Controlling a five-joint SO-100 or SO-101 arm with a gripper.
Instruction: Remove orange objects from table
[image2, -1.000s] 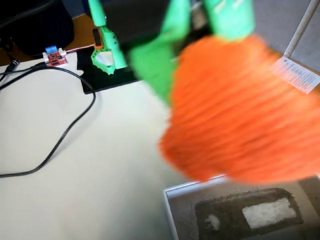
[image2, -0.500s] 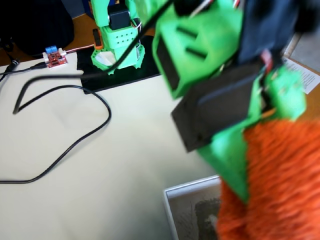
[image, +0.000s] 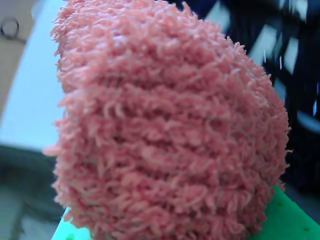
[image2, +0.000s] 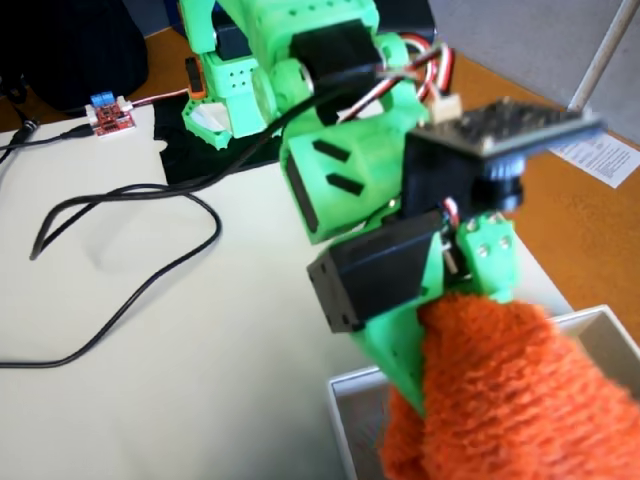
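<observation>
Orange lump now over the box

My jaws (image2: 455, 330) grip the orange cloth lump (image2: 500, 400); in half a second I've swung lower, so it hangs at lower right over the white-rimmed box (image2: 345, 400), clear of the worktop (image2: 200, 340). Release looks close. The wrist view shows mostly ribbed terry (image: 165, 130); the fixed view alone shows box and cable (image2: 150, 270)

The orange cloth lump (image2: 500, 390) and green arm (image2: 350, 180) fill the space over the white-rimmed box (image2: 345, 420). A looping black cable (image2: 150, 290) crosses the otherwise bare table (image2: 200, 400) at left
</observation>
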